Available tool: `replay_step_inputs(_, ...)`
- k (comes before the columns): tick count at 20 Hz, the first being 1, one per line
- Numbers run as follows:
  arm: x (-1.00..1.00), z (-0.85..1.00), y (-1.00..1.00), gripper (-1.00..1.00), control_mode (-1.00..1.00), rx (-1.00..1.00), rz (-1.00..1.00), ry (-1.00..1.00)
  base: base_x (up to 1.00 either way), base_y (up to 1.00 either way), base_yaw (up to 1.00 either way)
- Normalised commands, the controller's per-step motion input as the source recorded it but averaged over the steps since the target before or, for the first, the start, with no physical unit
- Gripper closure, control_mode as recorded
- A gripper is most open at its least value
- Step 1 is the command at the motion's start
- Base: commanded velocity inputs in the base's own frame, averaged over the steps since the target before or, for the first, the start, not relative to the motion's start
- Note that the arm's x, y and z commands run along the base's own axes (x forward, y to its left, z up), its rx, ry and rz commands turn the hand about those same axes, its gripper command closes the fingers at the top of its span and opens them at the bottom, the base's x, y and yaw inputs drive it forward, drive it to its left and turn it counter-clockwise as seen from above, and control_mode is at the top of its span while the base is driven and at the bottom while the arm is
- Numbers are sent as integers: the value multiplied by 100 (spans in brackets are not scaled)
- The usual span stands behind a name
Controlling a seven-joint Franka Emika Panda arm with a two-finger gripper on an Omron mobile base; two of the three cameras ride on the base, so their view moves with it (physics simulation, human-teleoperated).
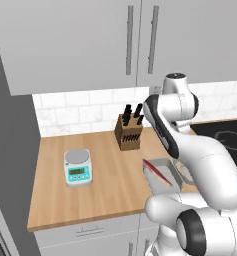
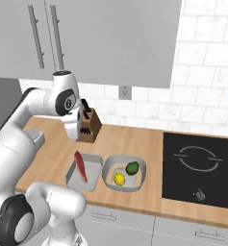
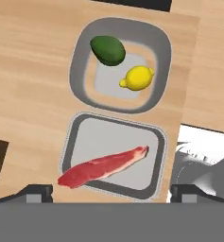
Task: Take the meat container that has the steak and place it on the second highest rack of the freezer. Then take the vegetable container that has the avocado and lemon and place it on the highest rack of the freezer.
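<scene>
Steak [image 3: 103, 168] sits right under my hand camera, a red slab lying slantwise across its shallow grey meat container [image 3: 153, 182], one end poking over the rim. My tool [image 3: 111, 191] hangs above it with the jaws spread wide and nothing between them; both dark fingertips [image 3: 38, 191] show at the bottom edge, either side of the tray. Just beyond, touching distance from the first tray, I see the rounded vegetable container [image 3: 80, 61] with the avocado [image 3: 107, 49] and the lemon [image 3: 137, 78] side by side inside. Both trays rest on the wooden tabletop [image 2: 134, 139] near its front edge. From the right base camera, the black cooktop [image 2: 202, 168] lies to their right, the knife block [image 2: 89, 127] behind them. From the left, a kitchen scale [image 1: 78, 168] stands well apart.
</scene>
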Motion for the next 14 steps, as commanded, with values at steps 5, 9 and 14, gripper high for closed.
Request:
replay_step_inputs(5,3,-48,0,-100,-100,10,-9,0,0,0,0)
replay_step_inputs(9,0,-61,0,-100,-100,3,-7,0,0,0,0)
replay_step_inputs(14,1,-62,-3,-100,-100,0,-5,0,0,0,0)
